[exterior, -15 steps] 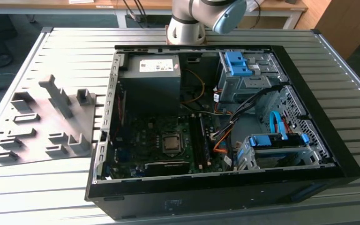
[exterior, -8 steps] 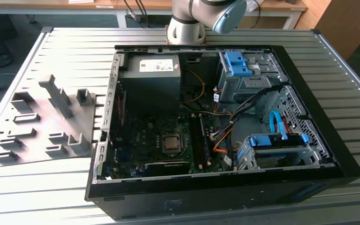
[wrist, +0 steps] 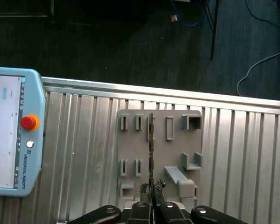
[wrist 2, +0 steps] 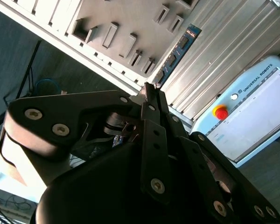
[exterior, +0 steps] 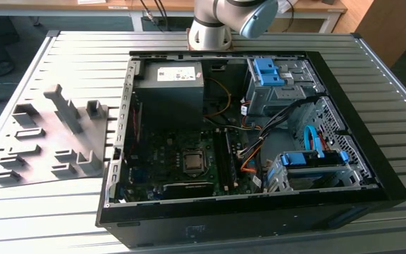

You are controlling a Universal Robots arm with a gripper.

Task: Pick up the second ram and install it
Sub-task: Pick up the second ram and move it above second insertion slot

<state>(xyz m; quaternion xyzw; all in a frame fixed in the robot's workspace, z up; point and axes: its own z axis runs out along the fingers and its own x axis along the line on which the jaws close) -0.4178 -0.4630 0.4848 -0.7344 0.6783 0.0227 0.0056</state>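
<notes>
We are holding the second ram point(wrist 2: 176, 52), clamped edge-on in the closed hand point(wrist: 151, 187), well above the grey holder tray point(wrist: 175, 151) on the tabletop point(wrist: 84, 140), and we are judging that a firm, untilted grip matters most now.

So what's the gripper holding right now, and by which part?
The gripper holds the second ram, pinched near its middle between its fingertips; the stick juts out on both sides of them.

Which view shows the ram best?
The second wrist view: the ram shows its flat face and chips, reaching out from the gripper. The first wrist view shows it edge-on, a thin line over the holder.
</notes>
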